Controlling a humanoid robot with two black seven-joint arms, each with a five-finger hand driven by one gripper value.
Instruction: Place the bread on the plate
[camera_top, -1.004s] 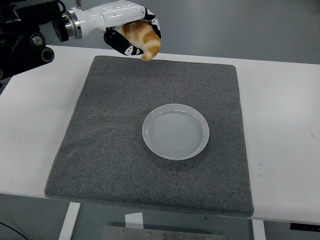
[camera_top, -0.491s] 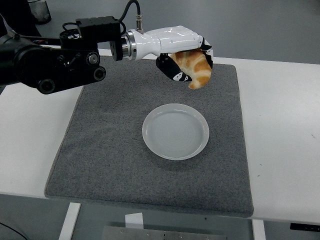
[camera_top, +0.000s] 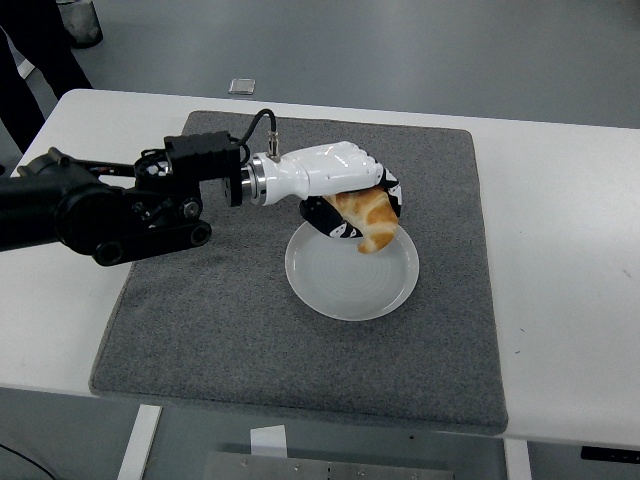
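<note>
The left hand (camera_top: 345, 195) is clamped on the bread (camera_top: 366, 215) just above the plate (camera_top: 330, 290) — placing step; next likely calls for lowering and releasing

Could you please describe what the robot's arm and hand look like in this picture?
Only the left arm shows: bulky matte black links with round joint housings and visible screws. A black cable loops from the forearm to a silver connector at a metal wrist ring. The left hand has a glossy white shell over its back, with black fingers and palm bearing small white markings.
</note>
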